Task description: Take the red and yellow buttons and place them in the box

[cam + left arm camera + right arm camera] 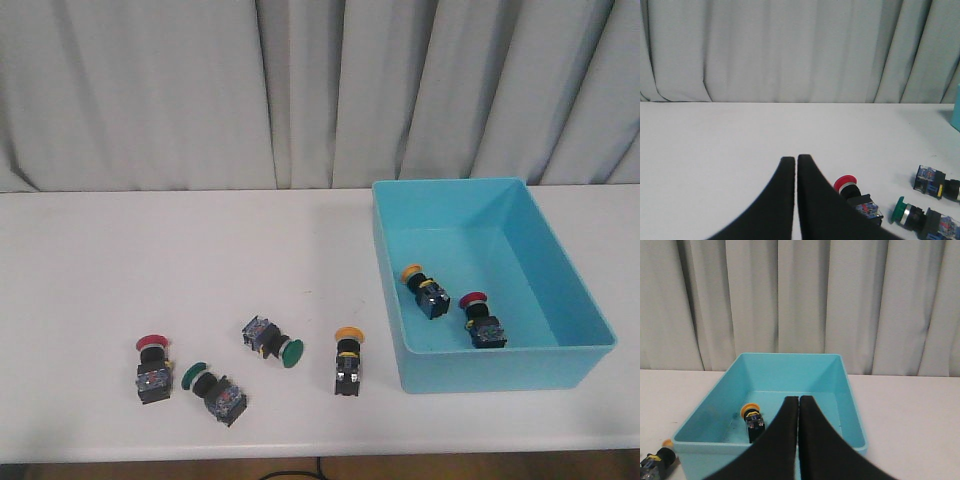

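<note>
- Grey curtains hang behind a white bench (150, 250); the turquoise box (495, 370) stands toward its right end.
- Inside the box lie a yellow button (424, 288) and a red button (483, 320).
- Outside, a red-capped button (152, 368) lies near the front-left edge, and a yellow-capped button (347, 360) lies just beside the box.
- Two green buttons (212, 388) lie between them.
- Left claw (796, 159) is pressed together and empty; the red-capped button is below and ahead of it, so this arm is nearer.
- Right claw (799, 399) is also pressed together, in front of the box.
</note>
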Robot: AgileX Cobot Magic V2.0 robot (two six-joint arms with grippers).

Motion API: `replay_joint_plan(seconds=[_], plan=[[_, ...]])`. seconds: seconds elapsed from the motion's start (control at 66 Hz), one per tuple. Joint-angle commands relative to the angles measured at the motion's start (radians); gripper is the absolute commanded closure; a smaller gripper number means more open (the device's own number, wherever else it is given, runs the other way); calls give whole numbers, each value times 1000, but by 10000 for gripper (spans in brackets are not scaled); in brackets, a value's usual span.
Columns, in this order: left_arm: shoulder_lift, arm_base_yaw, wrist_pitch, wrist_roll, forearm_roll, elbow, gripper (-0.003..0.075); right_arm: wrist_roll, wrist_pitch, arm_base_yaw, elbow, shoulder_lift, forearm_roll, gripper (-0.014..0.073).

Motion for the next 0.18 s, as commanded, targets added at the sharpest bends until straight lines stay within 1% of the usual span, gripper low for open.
replay_joint_plan(seconds=[0.0,0.167], plan=[[-14,1,-70,-8,-2,28,727,-1,-81,-2,10,-11,-10,598],[-14,1,-70,-8,-2,28,727,-1,-81,-2,10,-11,-10,598]])
